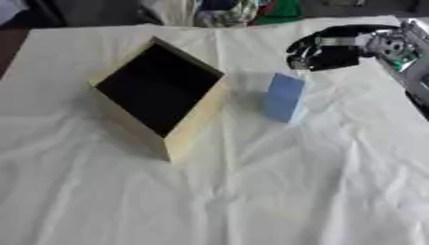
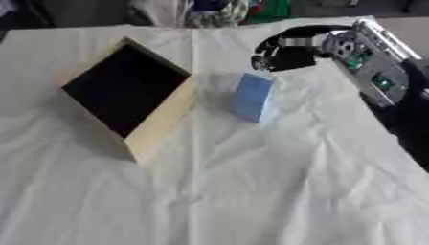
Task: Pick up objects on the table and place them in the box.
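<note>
A blue block (image 1: 285,97) stands on the white cloth, right of the box. The wooden box (image 1: 194,125) has a dark open inside and sits turned at an angle, left of centre. My right hand (image 1: 325,51) comes in from the upper right and hovers just behind and above the block, fingers curled downward with nothing between them. It does not touch the block. My left hand shows in neither view.
A white wrinkled cloth (image 1: 251,191) covers the table. Coloured fabric and dark items (image 1: 243,9) lie beyond the far edge. My right forearm (image 2: 373,67) crosses the upper right corner.
</note>
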Robot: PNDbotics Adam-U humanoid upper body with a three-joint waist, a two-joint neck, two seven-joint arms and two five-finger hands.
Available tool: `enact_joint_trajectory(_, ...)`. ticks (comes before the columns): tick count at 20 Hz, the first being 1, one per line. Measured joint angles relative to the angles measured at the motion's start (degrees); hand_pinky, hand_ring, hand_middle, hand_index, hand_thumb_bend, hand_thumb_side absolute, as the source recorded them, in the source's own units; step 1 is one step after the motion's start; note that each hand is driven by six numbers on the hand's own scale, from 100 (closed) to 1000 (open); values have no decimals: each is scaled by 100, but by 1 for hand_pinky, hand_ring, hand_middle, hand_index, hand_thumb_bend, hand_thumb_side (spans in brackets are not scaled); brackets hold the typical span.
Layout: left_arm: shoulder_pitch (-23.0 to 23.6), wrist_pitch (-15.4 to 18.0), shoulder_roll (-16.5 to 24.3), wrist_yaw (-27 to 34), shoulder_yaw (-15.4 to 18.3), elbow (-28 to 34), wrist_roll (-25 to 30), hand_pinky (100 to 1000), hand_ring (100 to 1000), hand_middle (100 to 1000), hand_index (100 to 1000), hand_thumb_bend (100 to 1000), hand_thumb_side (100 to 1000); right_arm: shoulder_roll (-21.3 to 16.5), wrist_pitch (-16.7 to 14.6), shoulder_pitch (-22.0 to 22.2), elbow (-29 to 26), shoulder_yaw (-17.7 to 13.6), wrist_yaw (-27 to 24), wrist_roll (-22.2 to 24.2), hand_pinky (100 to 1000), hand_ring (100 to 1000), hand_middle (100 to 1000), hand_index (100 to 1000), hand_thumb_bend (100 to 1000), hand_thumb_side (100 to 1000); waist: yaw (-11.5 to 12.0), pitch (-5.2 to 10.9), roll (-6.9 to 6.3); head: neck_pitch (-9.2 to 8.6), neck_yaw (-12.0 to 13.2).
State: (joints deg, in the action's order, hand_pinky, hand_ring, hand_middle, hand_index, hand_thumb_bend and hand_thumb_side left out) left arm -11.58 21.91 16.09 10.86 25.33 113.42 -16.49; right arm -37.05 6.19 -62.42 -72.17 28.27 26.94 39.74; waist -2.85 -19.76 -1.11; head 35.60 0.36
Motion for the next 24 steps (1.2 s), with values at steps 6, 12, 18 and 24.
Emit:
enact_joint_trajectory(6,0,-4,0,0,0,0,3,645,533,576,708,286,109,-28,120,114,-249,36,-183,43,826,872,846,975,121,801,-26,0,11,0,2)
enact_joint_trajectory(12,0,-8,0,0,0,0,8,645,533,576,708,287,106,-69,174,297,-417,31,-236,99,832,879,850,974,133,738,-26,0,11,0,3)
enact_joint_trajectory(18,0,-19,0,2,0,0,20,644,533,576,708,285,106,-70,272,479,-463,-14,-237,87,839,889,855,976,135,798,-23,0,11,-1,0)
enact_joint_trajectory(24,0,-29,0,16,-1,0,33,644,533,575,708,283,108,-60,338,611,-447,-22,-94,-17,849,902,866,988,164,838,0,0,11,-42,-6)
